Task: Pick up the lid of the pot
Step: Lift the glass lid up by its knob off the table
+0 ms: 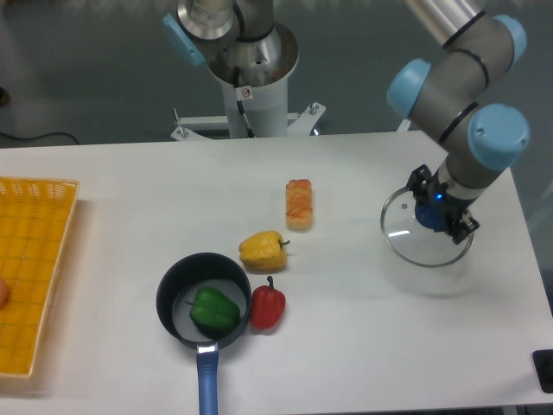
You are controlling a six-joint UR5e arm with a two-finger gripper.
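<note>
- Evidently caught by its blue knob (438, 213), the clear pot lid (413, 241) is held on the right side of the scene, well apart from the black pan (169, 303) at near left.
- The jaws are drawn together on the knob, with only its width between them; the lid is in their hold.
- The grasp appears made, leaving the lift as the step in hand. The rim has fully parted from the white surface (346, 346).
- Next calls for a straight, unhurried rise, pressure kept steady and the lid kept level, since a small knob could let the wide disc swing or slip.
- Farther left sit a yellow pepper (263, 252) and a red one (268, 308), the latter just beside the pan; neither looks likely to hinder the lift.
</note>
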